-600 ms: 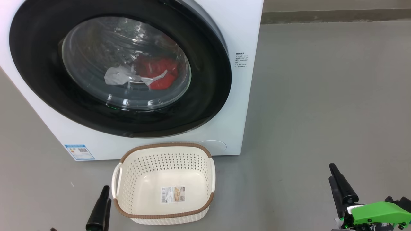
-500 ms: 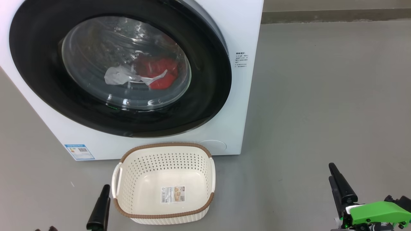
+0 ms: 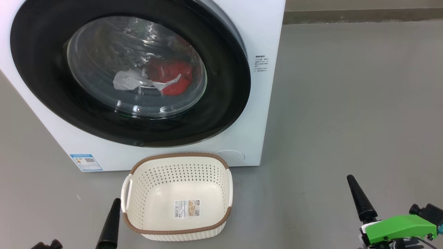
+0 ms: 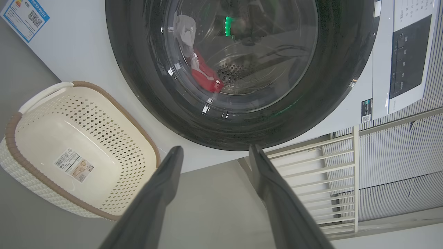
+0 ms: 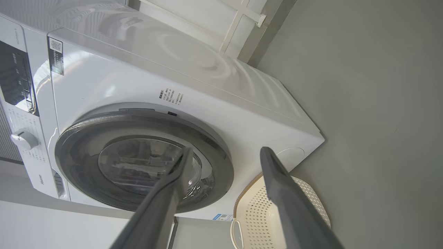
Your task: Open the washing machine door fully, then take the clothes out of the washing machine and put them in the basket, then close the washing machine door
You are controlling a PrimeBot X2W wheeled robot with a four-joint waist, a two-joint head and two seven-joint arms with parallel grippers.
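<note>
Nothing has been taken out yet: the clothes, red fabric with a pale piece beside it, lie low in the drum behind the bulging glass of the washing machine door. That door looks shut or at most barely ajar; the pictures do not settle which. The left gripper hangs low in front of the door with its fingers spread wide and nothing between them, and the right gripper, off to the right above the bare floor, is just as wide and empty. The first risk I see is at the door itself. Its black rim is glossy and rounded, so a long finger hooked on the edge could slide off, and the door might swing only partway and settle back. A half-open door would then crowd the arm reaching into the washing machine. The basket stands on the floor just beside the machine's front, right under the door and close to the left gripper, so a low sweep of that arm could shove or tip the light plastic. Soft garments may also be pinched unevenly, letting one trail over the sill and drop short of the basket, or leaving the pale piece behind in the drum. Which side the hinge is on cannot be told from here, so a pull at the wrong edge would be wasted.
</note>
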